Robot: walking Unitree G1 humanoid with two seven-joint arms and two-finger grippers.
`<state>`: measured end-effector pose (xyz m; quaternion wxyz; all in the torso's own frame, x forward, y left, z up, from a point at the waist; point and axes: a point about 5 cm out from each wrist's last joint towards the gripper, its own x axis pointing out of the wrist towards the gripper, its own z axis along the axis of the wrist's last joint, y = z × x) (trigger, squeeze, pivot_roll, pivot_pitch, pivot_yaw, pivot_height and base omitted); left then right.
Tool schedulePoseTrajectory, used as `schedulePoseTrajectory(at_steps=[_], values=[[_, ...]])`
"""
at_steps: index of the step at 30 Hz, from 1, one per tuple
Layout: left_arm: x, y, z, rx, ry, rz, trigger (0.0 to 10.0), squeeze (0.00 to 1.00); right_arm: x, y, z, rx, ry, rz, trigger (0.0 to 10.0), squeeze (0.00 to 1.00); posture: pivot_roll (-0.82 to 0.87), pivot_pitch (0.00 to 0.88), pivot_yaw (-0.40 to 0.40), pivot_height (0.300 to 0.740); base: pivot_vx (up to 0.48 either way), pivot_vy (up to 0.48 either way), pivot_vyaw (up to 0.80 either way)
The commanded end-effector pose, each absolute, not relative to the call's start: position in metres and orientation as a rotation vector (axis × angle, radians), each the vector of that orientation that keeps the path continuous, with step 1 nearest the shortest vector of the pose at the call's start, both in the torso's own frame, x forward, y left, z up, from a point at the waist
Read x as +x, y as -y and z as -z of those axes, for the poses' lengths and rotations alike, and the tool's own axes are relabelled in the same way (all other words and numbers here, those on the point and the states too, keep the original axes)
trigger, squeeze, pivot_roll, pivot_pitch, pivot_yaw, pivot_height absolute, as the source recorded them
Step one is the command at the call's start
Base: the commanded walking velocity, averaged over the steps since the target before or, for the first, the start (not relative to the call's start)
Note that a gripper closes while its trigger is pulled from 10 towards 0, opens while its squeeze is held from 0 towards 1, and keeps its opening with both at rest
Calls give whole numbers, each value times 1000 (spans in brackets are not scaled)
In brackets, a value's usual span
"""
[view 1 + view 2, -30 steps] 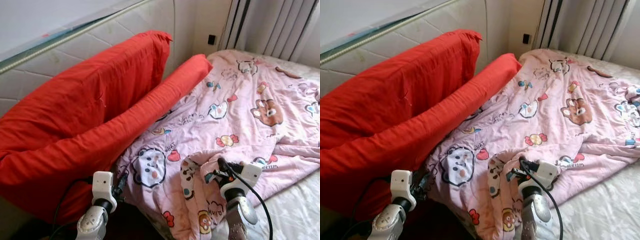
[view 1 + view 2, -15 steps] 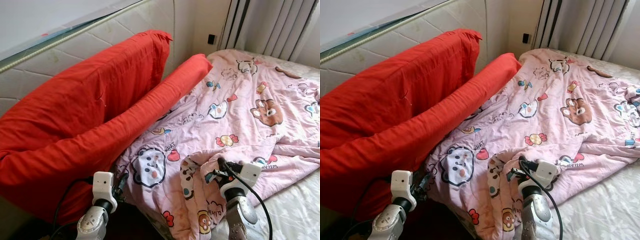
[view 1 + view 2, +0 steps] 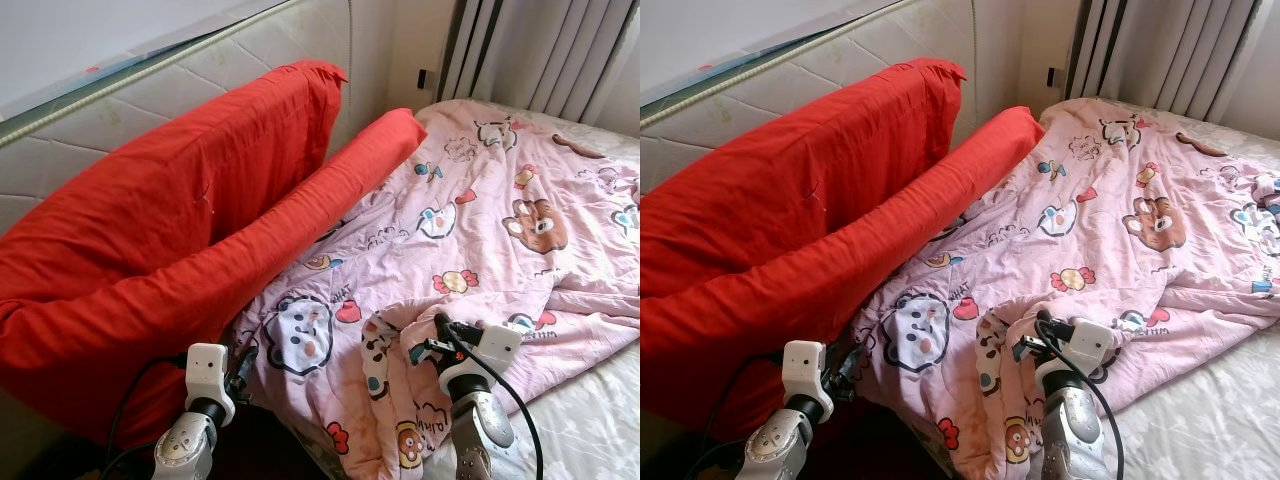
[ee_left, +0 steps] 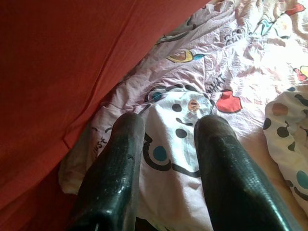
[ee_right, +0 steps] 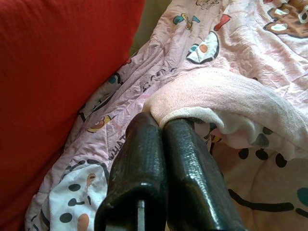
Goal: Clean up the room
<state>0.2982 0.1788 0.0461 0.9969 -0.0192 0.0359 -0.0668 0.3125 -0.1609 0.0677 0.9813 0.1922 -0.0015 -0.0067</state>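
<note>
Pink cartoon-print quilt lies spread and rumpled over the bed, its near corner bunched up close to the robot, its far side reaching toward the curtains. Right gripper sits at that bunched near corner; its two black fingers are pressed together, pinching a raised fold of the quilt right at the tips, pink face out and the white spotted underside showing just below. In the head views the same gripper rests low on the quilt beside the folded-over patch. Left gripper hovers over the quilt's edge next to the pillows; fingers spread apart with a white cartoon face print visible between them, gripping nothing. In the head views it is down by the lower red pillow. Two long red pillows: the upper one leans against the quilted pale headboard, the lower one lies along the quilt's side, touching it. White textured mattress cover shows bare past the quilt's near edge on the robot's right.
</note>
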Motion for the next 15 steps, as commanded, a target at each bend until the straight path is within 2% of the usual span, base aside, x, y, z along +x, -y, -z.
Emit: schedulePoseTrajectory(at_steps=[1,15], values=[[292,-182,-41,-45,-83,120,10000,0,310,160,-65,384,-4,18,10000,0,-33,170,44,724,-274,0,0],[292,-184,-42,-44,-77,114,10000,0,310,159,-65,384,0,23,10000,0,-31,175,46,724,-296,0,0]])
